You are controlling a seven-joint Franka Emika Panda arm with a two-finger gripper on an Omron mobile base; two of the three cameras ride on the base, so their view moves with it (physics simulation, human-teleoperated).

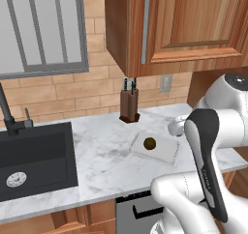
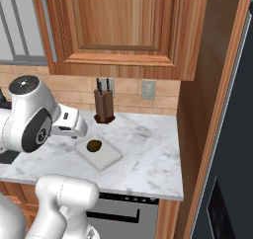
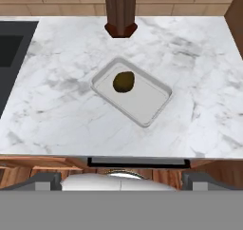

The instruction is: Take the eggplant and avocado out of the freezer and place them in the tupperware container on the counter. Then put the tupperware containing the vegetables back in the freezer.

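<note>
Pincer (image 3: 121,181) hangs wide open, well apart from avocado (image 3: 124,81) in tupperware container (image 3: 152,105).

arm (image 1: 208,146): white, dark joints, folded high, elbow bent, forearm angled down and forward | wrist (image 2: 69,124): extended forward from the rounded upper joint | claw (image 3: 121,179): jaws spread fully apart, nothing between them, held raised and pulled back, facing downward | fingertips (image 3: 45,179): dark, at either lower corner of the hand view
</note>
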